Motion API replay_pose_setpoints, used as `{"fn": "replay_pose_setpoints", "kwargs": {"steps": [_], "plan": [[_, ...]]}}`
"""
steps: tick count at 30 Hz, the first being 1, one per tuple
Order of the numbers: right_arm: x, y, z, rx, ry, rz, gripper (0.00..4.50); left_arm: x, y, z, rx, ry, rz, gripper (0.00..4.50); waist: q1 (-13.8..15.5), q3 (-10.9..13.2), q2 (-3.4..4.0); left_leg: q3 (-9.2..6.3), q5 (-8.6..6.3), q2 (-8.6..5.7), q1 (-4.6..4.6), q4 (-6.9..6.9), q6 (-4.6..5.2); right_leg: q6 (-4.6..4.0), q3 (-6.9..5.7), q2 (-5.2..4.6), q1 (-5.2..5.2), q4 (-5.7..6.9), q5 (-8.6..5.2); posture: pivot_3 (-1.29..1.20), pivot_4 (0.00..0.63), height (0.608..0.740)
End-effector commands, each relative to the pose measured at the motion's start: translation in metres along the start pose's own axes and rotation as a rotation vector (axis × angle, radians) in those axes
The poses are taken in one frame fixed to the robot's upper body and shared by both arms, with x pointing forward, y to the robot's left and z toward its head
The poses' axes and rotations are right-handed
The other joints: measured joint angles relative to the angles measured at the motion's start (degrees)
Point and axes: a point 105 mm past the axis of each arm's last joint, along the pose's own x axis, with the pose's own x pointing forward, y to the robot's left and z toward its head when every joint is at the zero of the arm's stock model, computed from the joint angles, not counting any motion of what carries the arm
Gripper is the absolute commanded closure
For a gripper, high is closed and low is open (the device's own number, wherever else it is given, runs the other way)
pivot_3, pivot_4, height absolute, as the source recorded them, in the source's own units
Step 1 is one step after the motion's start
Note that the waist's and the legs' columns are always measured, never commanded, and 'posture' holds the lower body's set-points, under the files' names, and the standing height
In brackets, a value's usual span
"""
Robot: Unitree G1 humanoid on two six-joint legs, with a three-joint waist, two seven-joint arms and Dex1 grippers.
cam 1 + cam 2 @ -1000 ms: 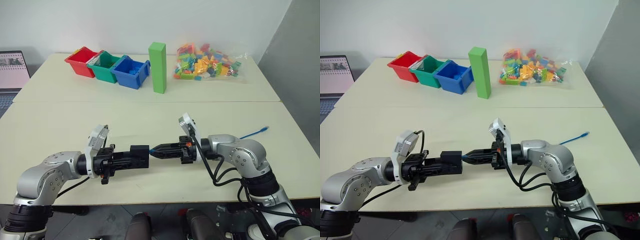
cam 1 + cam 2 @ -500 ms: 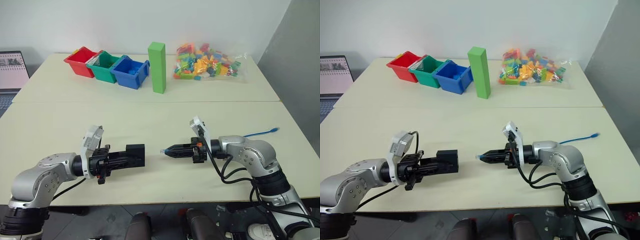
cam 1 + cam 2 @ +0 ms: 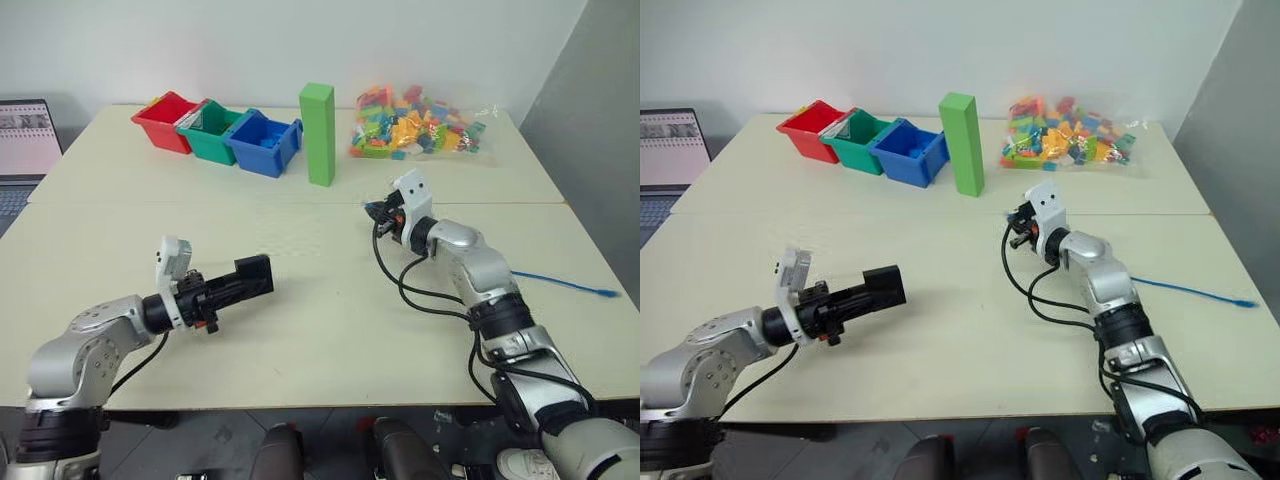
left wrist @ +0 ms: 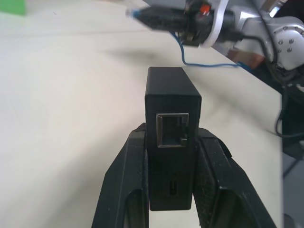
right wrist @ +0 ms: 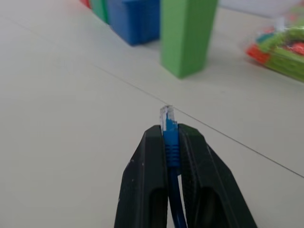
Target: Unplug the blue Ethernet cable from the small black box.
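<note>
Since a second ago, my two grippers have parted: then the thin bright blue Ethernet cable (image 5: 171,142) was plugged into the small matte black plastic box (image 4: 172,118); now it is out, and the box's one port faces me empty. I see my left gripper (image 4: 171,156) clamped on the box, above the near left part of the cream table (image 3: 300,330). My right gripper (image 5: 170,142) has swung away toward the far side, its two black fingers (image 5: 142,190) pinched on the cable just behind its clear plug, near the one tall green block (image 3: 319,134). Loose blue cord trails across the table's right side. Behind stand three bins, one red (image 3: 165,121), one green (image 3: 208,132), one blue (image 3: 263,144), and one clear bag of coloured bricks (image 3: 415,123).
</note>
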Motion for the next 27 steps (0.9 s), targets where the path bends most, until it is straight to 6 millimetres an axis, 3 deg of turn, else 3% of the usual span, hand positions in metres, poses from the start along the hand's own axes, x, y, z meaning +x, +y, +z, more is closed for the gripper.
{"fn": "replay_pose_setpoints", "kwargs": {"steps": [1, 2, 4, 11, 13, 14, 20, 27], "plan": [[0.009, -0.021, -0.002, -0.025, 0.022, -0.122, 4.42, 0.010, 0.001, 0.010, 0.093, -0.034, 0.037, 3.71, -0.1, 0.0, -0.01, 0.00, 0.00, 0.00, -0.01, 0.00, 0.00, 0.00, 0.00, -0.01, 0.00, 0.00, 0.00, 0.00, 0.150, 0.740], [0.010, -0.022, -0.004, -0.011, 0.030, -0.133, 4.42, 0.012, -0.001, 0.010, 0.100, -0.035, 0.032, 3.71, -0.2, 0.0, -0.01, 0.01, 0.00, 0.01, -0.01, 0.00, 0.00, -0.01, 0.02, 0.00, 0.00, 0.00, 0.00, 0.00, 0.150, 0.740], [0.012, -0.027, -0.005, 0.002, 0.034, -0.159, 3.72, 0.015, -0.003, 0.009, 0.125, -0.035, 0.039, 3.71, -0.3, 0.0, 0.00, 0.01, 0.00, 0.02, -0.01, -0.03, 0.00, -0.01, 0.01, 0.00, 0.00, 0.01, 0.00, 0.00, 0.150, 0.740], [0.006, -0.027, 0.014, -0.012, -0.055, -0.105, 2.20, 0.025, 0.005, 0.013, 0.183, -0.075, 0.111, 3.71, -0.3, 0.0, 0.01, -0.01, 0.00, 0.02, 0.00, -0.10, 0.00, -0.01, 0.00, 0.00, -0.02, 0.01, 0.00, 0.00, 0.150, 0.740], [-0.002, -0.013, 0.031, -0.036, -0.132, -0.010, 1.70, 0.030, 0.018, 0.018, 0.207, -0.105, 0.196, 3.71, -0.1, 0.0, 0.01, -0.01, 0.00, 0.02, 0.00, -0.09, 0.00, -0.01, -0.01, 0.00, -0.02, 0.02, 0.00, 0.00, 0.150, 0.740], [-0.010, 0.003, 0.041, -0.043, -0.175, 0.094, 1.44, 0.034, 0.029, 0.021, 0.239, -0.121, 0.259, 3.71, 0.1, 0.0, 0.01, -0.03, 0.00, 0.02, -0.01, -0.08, 0.00, -0.01, -0.04, 0.00, -0.01, 0.03, 0.00, 0.00, 0.150, 0.740], [-0.057, 0.071, 0.069, -0.095, -0.233, 0.466, 1.43, 0.047, 0.081, 0.034, 0.433, -0.176, 0.553, 3.71, 1.0, 0.0, 0.08, -0.03, 0.00, 0.02, -0.01, -0.07, 0.00, 0.00, -0.06, 0.00, 0.01, 0.02, 0.01, 0.00, 0.150, 0.740], [-0.074, 0.091, 0.073, -0.132, -0.170, 0.507, 1.43, 0.047, 0.119, 0.005, 0.391, -0.126, 0.703, 3.71, 1.1, 0.0, 0.06, -0.09, 0.00, -0.02, -0.11, 0.07, 0.00, 0.02, -0.13, 0.01, 0.02, 0.01, 0.02, 0.00, 0.150, 0.740]]}}
